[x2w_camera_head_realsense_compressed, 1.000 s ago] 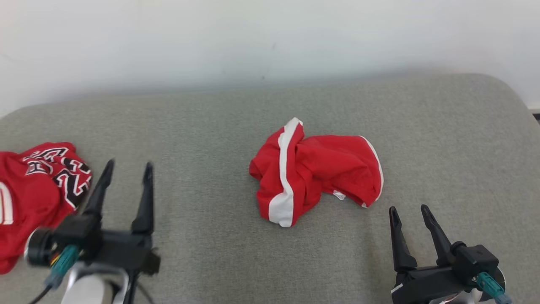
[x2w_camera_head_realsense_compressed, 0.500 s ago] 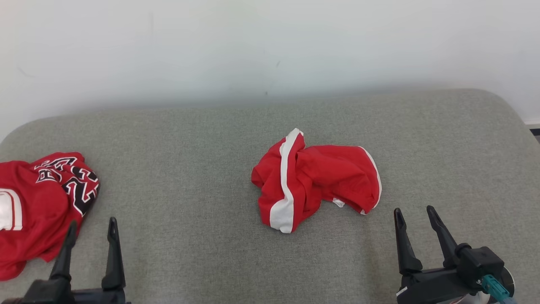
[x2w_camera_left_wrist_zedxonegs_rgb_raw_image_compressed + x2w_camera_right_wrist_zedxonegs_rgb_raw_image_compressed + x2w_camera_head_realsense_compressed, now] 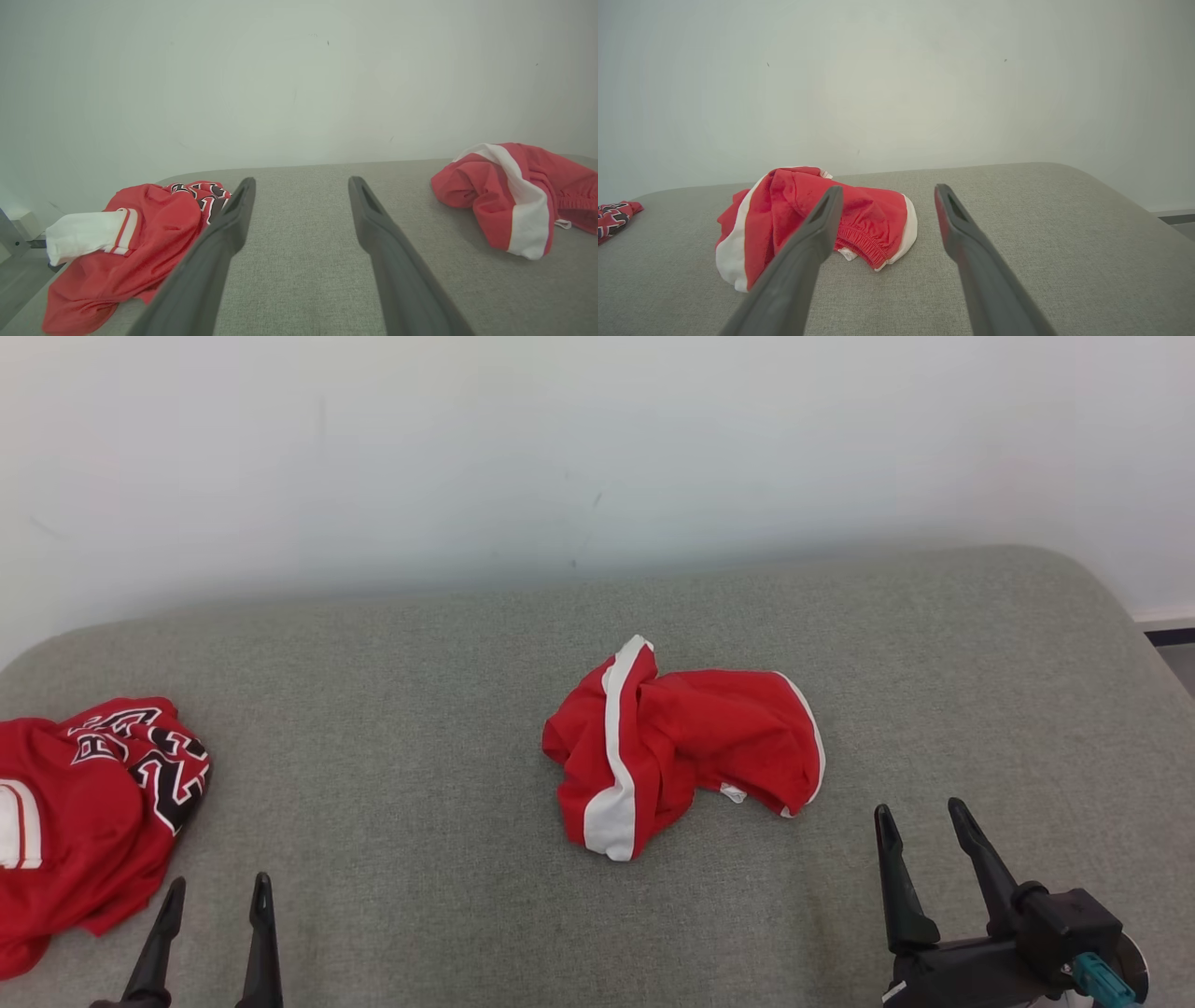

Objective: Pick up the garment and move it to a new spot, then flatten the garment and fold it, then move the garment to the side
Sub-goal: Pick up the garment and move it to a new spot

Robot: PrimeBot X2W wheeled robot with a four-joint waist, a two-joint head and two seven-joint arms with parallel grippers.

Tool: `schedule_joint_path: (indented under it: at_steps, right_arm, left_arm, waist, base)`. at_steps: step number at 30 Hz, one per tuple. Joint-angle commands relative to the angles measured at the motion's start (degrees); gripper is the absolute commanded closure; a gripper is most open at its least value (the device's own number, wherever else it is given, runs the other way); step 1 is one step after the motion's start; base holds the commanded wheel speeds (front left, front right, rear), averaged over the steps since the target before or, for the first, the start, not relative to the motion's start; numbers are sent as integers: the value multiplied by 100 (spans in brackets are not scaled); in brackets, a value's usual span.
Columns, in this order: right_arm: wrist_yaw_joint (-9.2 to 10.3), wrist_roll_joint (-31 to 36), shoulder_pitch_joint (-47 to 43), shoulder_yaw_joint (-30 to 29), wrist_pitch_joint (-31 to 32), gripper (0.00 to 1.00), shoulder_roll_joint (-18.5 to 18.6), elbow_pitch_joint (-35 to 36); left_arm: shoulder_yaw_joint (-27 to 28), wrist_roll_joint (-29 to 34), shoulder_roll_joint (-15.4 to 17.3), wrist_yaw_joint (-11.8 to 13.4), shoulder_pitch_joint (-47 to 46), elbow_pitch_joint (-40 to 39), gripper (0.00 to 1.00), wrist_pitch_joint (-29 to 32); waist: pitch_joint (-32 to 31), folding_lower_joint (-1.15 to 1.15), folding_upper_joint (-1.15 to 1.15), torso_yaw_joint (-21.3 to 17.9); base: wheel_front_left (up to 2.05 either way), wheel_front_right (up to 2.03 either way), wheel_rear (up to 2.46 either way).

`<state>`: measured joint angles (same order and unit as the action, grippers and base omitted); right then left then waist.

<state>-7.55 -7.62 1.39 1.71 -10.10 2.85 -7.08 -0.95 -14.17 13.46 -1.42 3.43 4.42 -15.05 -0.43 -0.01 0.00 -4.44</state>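
My right gripper (image 3: 920, 812) is showing two long black fingers (image 3: 901, 896), each tapering to a blunt tip and widening at the foot where it is joining a black crossbar (image 3: 962, 963). Behind that, a boxy black wrist block (image 3: 1064, 919) is carrying a teal cable plug (image 3: 1094, 980). My left gripper (image 3: 217, 887) is showing the same slim dark pair; close up they are looking matte charcoal, with a narrow slot (image 3: 951, 204) sunk near each tip.

I count two red garments: one pair of white-striped shorts (image 3: 691, 747) at centre frame and one lettered jersey (image 3: 84, 821) at lower left, on one grey cloth-covered table.
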Motion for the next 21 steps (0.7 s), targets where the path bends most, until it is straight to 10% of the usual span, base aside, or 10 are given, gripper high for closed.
schedule_joint_path:
  at_steps: [1, 21]
  right_arm:
    - [12, 13, -57, -11, 20, 0, 6, 27]
    - [12, -55, -148, 20, 70, 0, 6, -6]
  left_arm:
    - [40, 36, -4, 32, 104, 5, 0, -19]
    - [96, 153, -95, -48, 203, 25, 0, -19]
  waist:
    - [-16, 1, 0, -6]
    - [-97, 1, 0, 110]
  base:
    - [0, 0, 0]
    - [0, 0, 0]
